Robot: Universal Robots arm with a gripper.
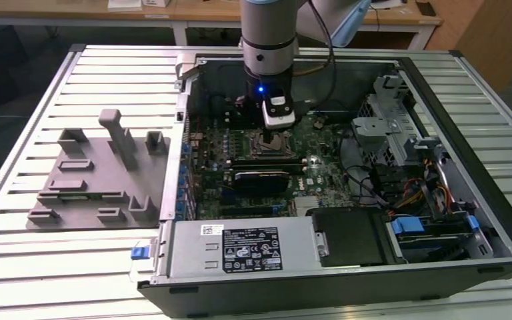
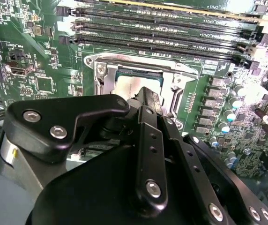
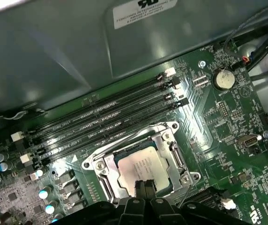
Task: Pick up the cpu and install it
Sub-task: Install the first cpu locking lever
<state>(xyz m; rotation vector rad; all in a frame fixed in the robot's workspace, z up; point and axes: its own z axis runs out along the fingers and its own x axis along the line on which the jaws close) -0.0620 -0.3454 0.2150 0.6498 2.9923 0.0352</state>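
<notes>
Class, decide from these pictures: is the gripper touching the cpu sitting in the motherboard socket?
Cannot tell. In the first wrist view the gripper tips overlap the cpu in the socket frame, but neither contact nor a gap shows plainly.

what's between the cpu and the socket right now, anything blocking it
Nothing visible. In both wrist views the cpu already lies inside the socket frame on the motherboard, and the gripper is right over its edge. Whether the chip is fully seated cannot be told.
</notes>
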